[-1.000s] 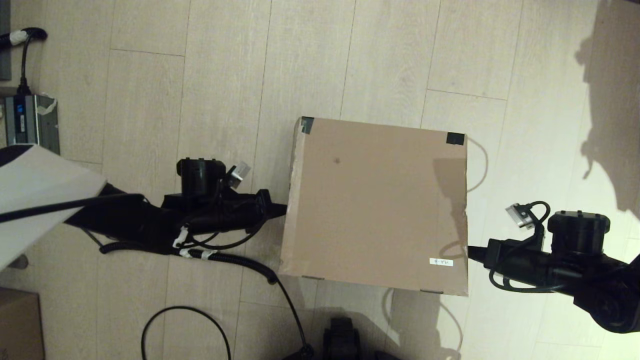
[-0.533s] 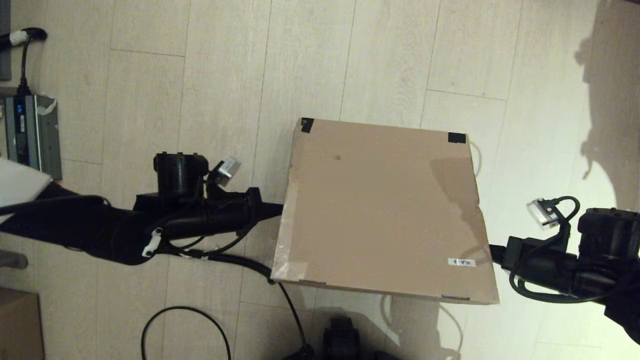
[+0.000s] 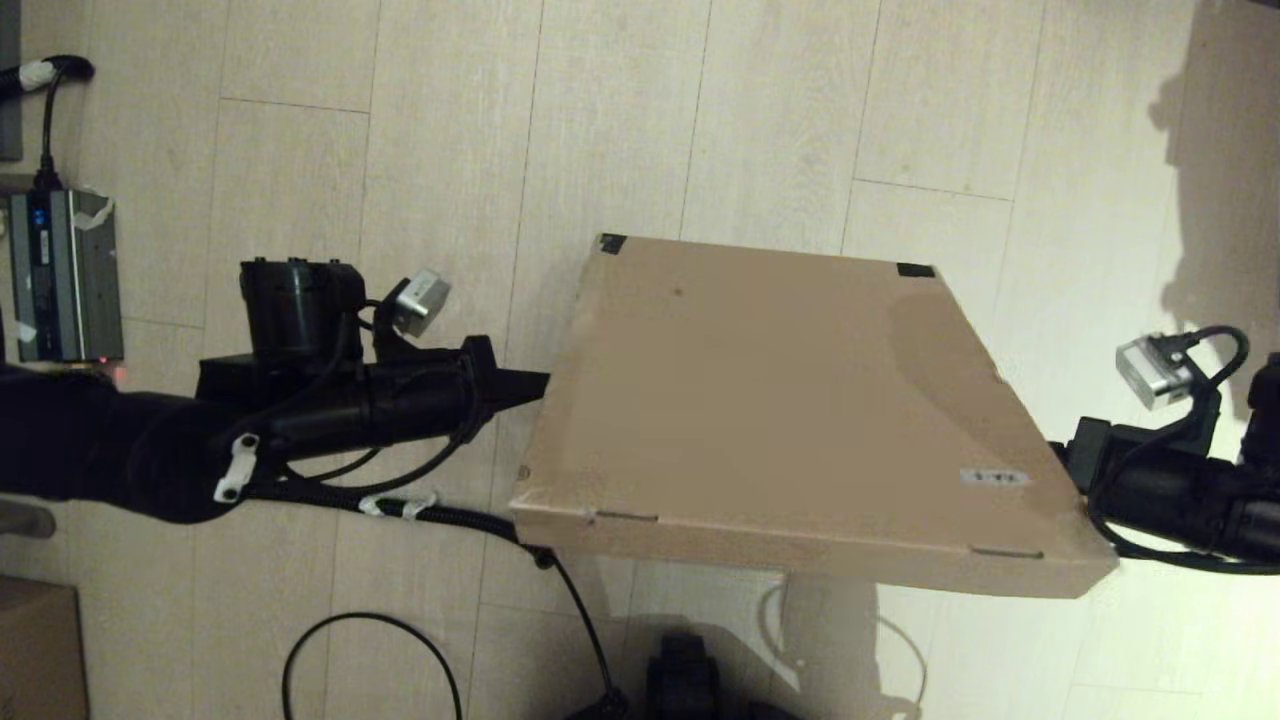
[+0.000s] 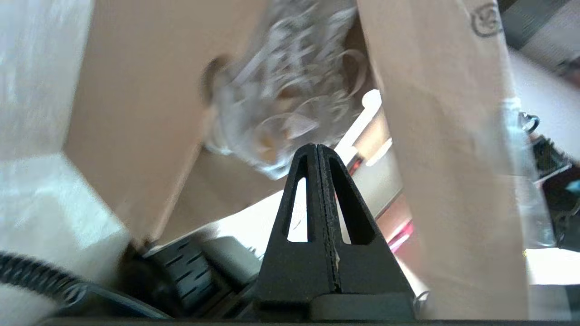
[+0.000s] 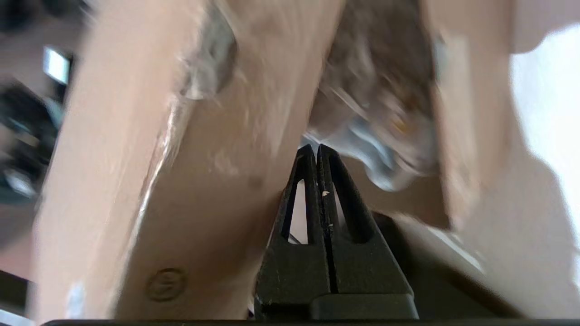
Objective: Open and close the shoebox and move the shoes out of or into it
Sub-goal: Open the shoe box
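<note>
The brown shoebox (image 3: 780, 400) stands on the floor with its lid tilted up at the near edge, hinged at the far side where the black tape (image 3: 612, 243) sits. My left gripper (image 3: 543, 385) is shut, its tip under the lid's left edge. Under the right edge, near the silvery label (image 3: 995, 478), is my shut right gripper (image 3: 1062, 458). The left wrist view shows the shut fingers (image 4: 316, 149) pointing into the gap, with white laced shoes (image 4: 290, 99) inside. In the right wrist view the shut gripper (image 5: 316, 148) faces the blurred white shoes (image 5: 385, 140).
A grey device (image 3: 60, 275) with a cable lies at the far left. A smaller brown box (image 3: 35, 650) sits at the bottom left corner. Black cables (image 3: 370, 650) loop on the wooden floor near my base (image 3: 685, 680).
The lid's near edge has risen steadily, and the lid now looks larger and tilted. Both grippers moved outward and up with it. A white sheet at the left has left the view.
</note>
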Robot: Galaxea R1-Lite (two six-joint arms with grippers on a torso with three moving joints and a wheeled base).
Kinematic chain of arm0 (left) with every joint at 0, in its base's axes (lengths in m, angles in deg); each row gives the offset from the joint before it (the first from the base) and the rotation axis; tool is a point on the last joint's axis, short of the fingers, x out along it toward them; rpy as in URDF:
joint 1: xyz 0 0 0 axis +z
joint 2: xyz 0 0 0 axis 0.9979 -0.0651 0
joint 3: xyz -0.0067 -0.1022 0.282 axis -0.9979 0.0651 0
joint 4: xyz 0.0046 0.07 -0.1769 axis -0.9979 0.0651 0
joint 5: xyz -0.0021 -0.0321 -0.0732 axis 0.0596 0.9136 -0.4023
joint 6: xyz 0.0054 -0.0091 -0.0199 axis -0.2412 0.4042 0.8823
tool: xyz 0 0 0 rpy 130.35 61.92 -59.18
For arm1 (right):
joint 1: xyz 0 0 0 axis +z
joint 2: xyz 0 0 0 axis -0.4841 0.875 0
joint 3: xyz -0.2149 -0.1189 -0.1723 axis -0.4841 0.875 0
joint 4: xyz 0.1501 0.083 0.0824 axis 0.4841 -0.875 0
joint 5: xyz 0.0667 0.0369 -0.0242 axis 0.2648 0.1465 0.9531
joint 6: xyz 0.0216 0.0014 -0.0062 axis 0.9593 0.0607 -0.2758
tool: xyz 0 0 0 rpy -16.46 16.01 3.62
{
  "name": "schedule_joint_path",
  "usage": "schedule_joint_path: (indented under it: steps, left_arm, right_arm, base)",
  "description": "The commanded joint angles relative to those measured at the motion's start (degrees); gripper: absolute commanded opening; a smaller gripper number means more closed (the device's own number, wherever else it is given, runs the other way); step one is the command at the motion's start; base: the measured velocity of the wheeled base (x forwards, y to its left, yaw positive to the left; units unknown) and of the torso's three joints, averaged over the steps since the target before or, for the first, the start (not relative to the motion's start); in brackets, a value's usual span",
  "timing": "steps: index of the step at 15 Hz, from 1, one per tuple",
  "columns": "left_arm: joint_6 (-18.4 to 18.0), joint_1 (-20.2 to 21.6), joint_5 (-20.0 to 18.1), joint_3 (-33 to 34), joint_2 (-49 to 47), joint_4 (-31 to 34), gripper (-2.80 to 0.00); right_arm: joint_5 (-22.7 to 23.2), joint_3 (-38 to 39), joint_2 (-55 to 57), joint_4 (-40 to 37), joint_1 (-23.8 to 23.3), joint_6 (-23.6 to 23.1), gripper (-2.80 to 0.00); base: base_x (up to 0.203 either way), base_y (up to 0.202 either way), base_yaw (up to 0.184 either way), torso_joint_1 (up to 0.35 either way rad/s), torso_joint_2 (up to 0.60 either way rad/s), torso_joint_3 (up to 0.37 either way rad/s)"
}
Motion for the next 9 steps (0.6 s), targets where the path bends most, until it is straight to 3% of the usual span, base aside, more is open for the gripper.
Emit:
schedule_joint_path:
  steps: [1,6,9]
  left_arm:
    - [1.4,-0.3,-0.2,-1.2,2.1,-0.4,-2.80]
    - [2.8,-1.6,-0.3,-7.9,1.6,0.4,-2.80]
    - [3.3,-2.1,-0.2,-13.9,0.2,1.6,-2.80]
  right_arm:
    - [0.2,-2.6,-4.6,-0.3,-0.1,2.8,-2.80]
    - [0.0,-10.1,-4.1,-0.2,-0.5,11.3,-2.80]
    - [-0.8,-16.2,-0.5,0.0,-0.5,13.7,-2.80]
  base:
    - [0.000,0.000,0.000,0.000,0.00,0.000]
    - [0.000,0.000,0.000,0.000,0.00,0.000]
    - [0.000,0.000,0.000,0.000,0.00,0.000]
